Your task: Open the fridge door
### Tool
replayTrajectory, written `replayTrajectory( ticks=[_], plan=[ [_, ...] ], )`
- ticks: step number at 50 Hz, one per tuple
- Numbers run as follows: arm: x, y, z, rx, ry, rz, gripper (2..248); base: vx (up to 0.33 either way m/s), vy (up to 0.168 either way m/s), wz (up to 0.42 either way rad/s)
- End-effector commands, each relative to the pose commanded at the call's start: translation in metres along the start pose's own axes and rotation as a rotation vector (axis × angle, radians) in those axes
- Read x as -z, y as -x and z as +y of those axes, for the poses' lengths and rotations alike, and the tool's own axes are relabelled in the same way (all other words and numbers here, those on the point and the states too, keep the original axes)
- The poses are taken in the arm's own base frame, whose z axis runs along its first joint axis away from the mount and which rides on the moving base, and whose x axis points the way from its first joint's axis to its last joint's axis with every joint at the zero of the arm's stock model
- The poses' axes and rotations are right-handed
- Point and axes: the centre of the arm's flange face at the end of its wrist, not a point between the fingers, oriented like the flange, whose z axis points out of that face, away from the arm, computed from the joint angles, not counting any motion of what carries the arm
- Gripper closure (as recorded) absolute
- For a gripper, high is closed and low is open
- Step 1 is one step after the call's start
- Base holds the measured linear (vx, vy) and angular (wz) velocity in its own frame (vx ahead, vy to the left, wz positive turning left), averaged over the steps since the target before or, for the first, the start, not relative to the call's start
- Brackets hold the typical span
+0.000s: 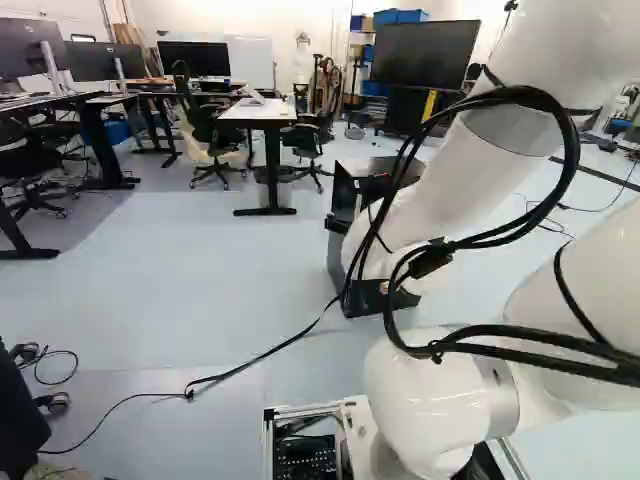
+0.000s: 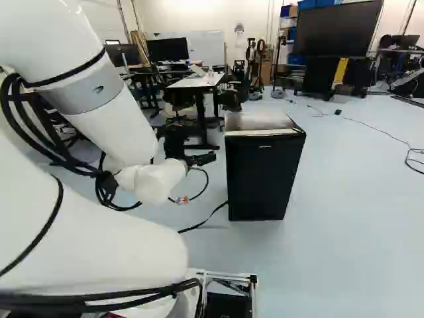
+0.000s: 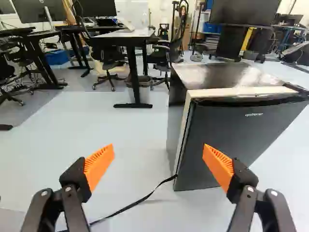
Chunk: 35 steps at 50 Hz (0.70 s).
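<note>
The small black fridge (image 2: 264,172) stands on the floor, its door (image 3: 231,140) facing the base and looking closed, with a pale strip along its top and side edges. In the right base view my gripper (image 2: 203,159) is beside the fridge's left side, apart from it as far as I can tell. Seen from the wrist, the gripper (image 3: 158,154) is open, its orange pads wide apart with floor between them; one finger overlaps the view of the door's lower part. The fridge (image 1: 345,200) is largely hidden behind the arm in the left base view.
A black strap (image 3: 140,200) runs along the floor to the fridge's lower corner. Behind stand a white-topped table (image 3: 123,35), office chairs (image 1: 210,135) and a large screen (image 2: 338,30). Desks (image 1: 95,105) with monitors are at the left of the left base view.
</note>
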Motion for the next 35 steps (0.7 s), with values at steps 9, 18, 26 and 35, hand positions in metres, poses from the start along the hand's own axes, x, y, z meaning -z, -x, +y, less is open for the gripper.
replayTrajectory(
  ticks=[9,18,26,35],
  plan=[
    [0.0,0.0,0.0,0.0,0.0,0.0,3,0.0,0.0,0.0],
    [0.0,0.0,0.0,0.0,0.0,0.0,3,0.0,0.0,0.0],
    [0.0,0.0,0.0,0.0,0.0,0.0,3,0.0,0.0,0.0],
    [0.0,0.0,0.0,0.0,0.0,0.0,3,0.0,0.0,0.0]
  ],
)
